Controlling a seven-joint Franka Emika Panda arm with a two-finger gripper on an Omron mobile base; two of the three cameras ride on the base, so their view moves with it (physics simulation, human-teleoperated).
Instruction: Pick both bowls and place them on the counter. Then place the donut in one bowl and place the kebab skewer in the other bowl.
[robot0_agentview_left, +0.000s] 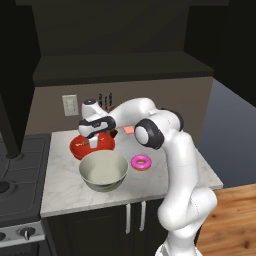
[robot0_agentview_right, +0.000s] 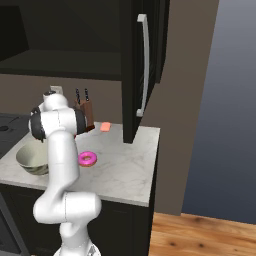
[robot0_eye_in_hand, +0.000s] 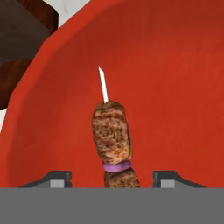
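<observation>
Skewer (robot0_eye_in_hand: 112, 140) lies inside the red bowl (robot0_eye_in_hand: 175, 87), axis pointing straight away from the hand (robot0_eye_in_hand: 112, 178) (fingers parted, gripping nothing).

In the left base view the hand (robot0_agentview_left: 94, 141) covers the middle of the red bowl (robot0_agentview_left: 80, 148), and the kebab skewer (robot0_agentview_left: 93, 143) there is too small to make out. In the hand view the skewer's lower end is cut off at the bottom, and the bowl's rim runs past the picture's edges. In the right base view the arm hides part of the cream-grey bowl (robot0_agentview_right: 31, 159).
</observation>
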